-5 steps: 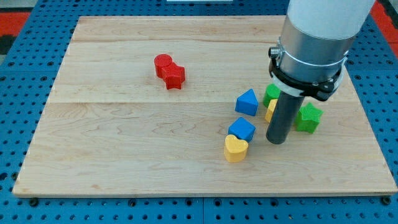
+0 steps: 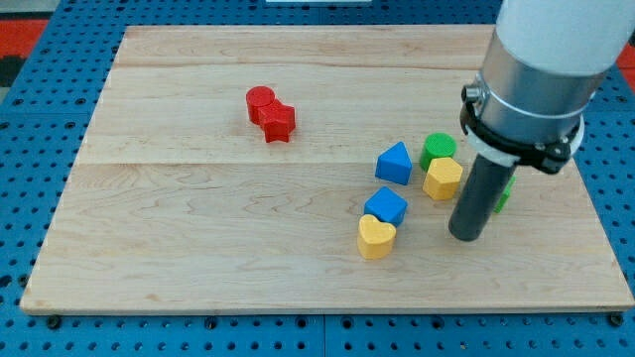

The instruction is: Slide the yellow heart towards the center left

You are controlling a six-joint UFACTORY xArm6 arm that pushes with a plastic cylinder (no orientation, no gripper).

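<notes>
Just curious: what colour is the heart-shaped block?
Yellow: the heart shows clearly in the camera view, touching a blue block.

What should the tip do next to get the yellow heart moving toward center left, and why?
Probably slide my tip toward the view's left until it meets the yellow heart. The tip sits apart from the heart on its right side, level with it, with bare board between. A blue block touches the heart's top edge, so it may get dragged along.
</notes>
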